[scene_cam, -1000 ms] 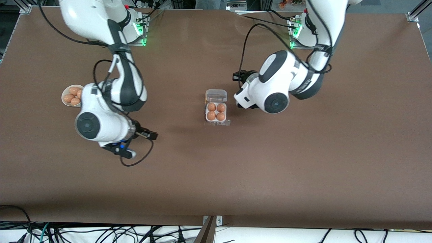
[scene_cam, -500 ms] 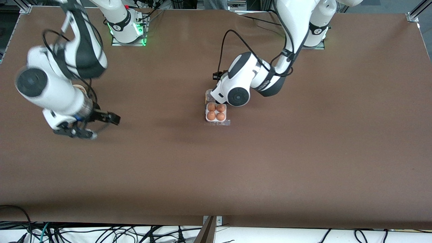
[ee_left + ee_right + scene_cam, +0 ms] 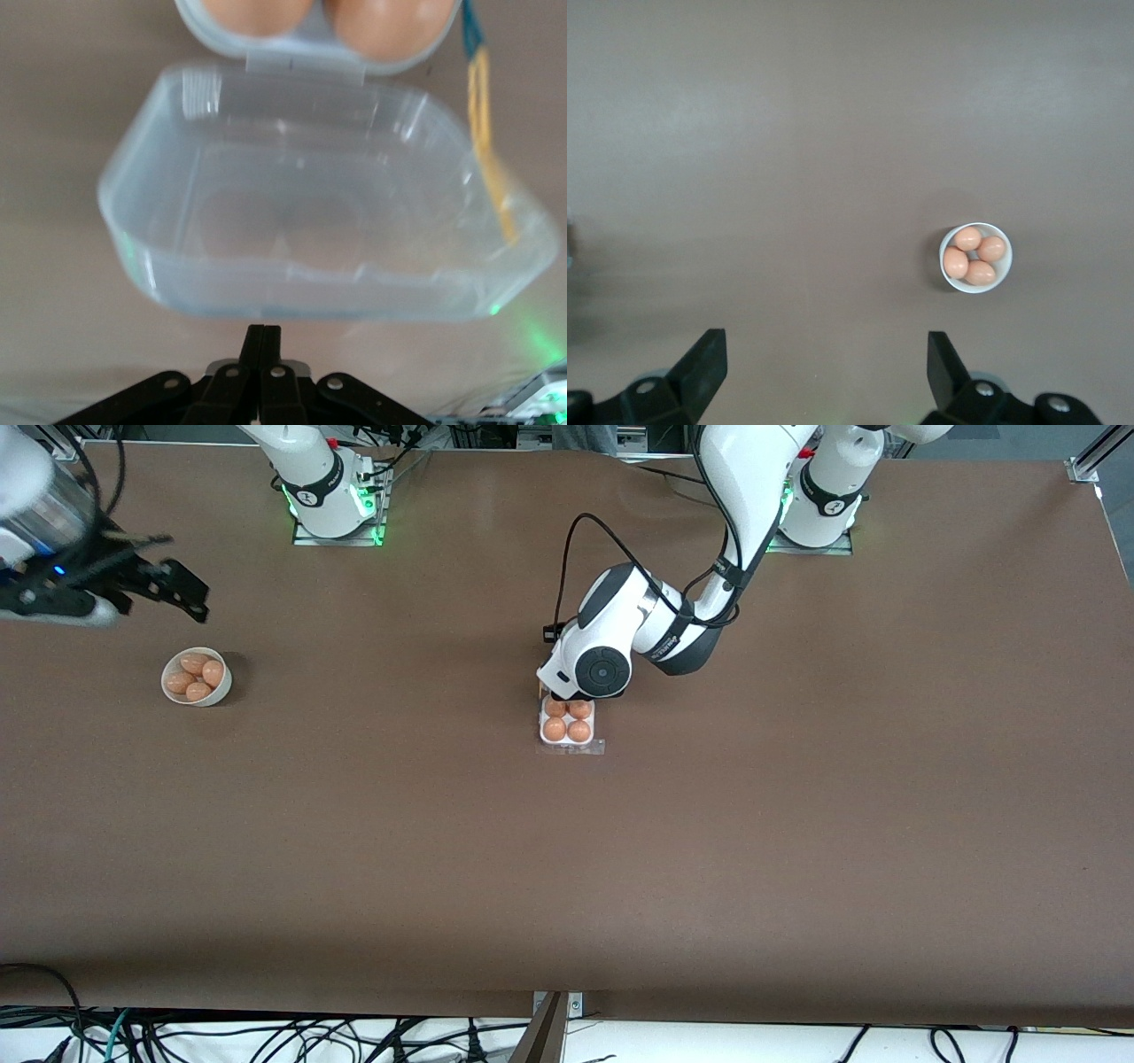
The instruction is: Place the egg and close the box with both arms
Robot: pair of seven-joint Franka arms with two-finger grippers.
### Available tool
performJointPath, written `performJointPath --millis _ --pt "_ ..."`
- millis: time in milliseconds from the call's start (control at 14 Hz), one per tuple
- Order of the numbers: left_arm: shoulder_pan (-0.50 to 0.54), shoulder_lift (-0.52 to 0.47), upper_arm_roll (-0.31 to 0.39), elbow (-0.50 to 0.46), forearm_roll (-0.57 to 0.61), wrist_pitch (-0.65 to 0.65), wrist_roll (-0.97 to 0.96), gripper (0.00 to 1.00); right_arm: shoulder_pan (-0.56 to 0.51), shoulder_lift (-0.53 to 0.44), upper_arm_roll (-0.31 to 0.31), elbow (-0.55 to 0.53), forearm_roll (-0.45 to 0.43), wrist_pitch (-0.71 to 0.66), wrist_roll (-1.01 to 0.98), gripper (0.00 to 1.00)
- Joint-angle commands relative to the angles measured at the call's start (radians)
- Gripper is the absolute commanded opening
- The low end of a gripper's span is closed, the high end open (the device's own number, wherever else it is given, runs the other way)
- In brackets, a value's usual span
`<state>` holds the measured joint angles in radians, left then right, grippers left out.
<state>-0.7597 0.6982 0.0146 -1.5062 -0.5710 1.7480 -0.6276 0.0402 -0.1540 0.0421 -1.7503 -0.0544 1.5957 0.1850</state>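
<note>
Having pulled away high toward the counter's corner, right hand (image 3: 824, 372) hanging apart and empty, left hand (image 3: 262, 341) pressed together, now nosing under the box (image 3: 568, 731) lid to close it.

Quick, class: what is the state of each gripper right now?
Left gripper: shut, empty, at the box's open lid.
Right gripper: open, empty, high above the table.

A round white bowl (image 3: 197, 677) sits on the brown surface (image 3: 567, 850) toward the right arm's end. Four tan-orange eggs (image 3: 196, 676) lie huddled inside it, touching one another. Black cables (image 3: 266, 1036) tangle along the surface's nearest edge.
</note>
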Motion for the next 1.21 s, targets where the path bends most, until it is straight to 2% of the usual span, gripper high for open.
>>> performJointPath --millis 0,143,286,500,643,714,857,929,1000,1143 --pt "0.0 0.009 0.031 0.043 -0.003 0.028 -0.015 0.04 -0.01 0.034 -0.039 0.097 -0.001 -0.043 -0.015 1.0" --pt "0.0 0.01 0.089 0.086 -0.001 0.036 -0.004 0.05 -0.017 0.047 -0.044 0.103 0.001 -0.04 -0.012 1.0" --pt "0.003 0.015 0.137 0.136 -0.001 0.108 -0.004 0.05 -0.028 0.05 -0.047 0.103 0.001 -0.036 -0.045 1.0" --pt "0.008 0.004 0.202 0.19 0.044 0.102 -0.007 0.08 -0.043 0.057 -0.044 0.103 0.001 -0.036 -0.055 1.0" --pt "0.014 -0.028 0.247 0.225 0.127 0.067 -0.007 0.3 -0.045 0.065 -0.041 0.107 -0.001 -0.036 -0.055 1.0" --pt "0.02 -0.057 0.28 0.239 0.167 0.024 -0.003 0.46 -0.045 0.073 -0.044 0.115 -0.001 -0.043 -0.055 1.0" --pt "0.034 -0.1 0.333 0.264 0.289 -0.085 0.006 0.88 -0.057 0.083 -0.044 0.123 -0.001 -0.042 -0.055 1.0" --pt "0.037 -0.117 0.338 0.276 0.386 -0.105 0.04 1.0 -0.057 0.083 -0.041 0.124 -0.001 -0.039 -0.053 1.0" --pt "0.043 -0.144 0.346 0.282 0.463 -0.117 0.069 1.0 -0.057 0.083 -0.039 0.126 -0.001 -0.037 -0.053 1.0" --pt "0.106 -0.174 0.35 0.287 0.496 -0.159 0.08 1.0 -0.057 0.086 -0.041 0.124 0.001 -0.026 -0.053 1.0"
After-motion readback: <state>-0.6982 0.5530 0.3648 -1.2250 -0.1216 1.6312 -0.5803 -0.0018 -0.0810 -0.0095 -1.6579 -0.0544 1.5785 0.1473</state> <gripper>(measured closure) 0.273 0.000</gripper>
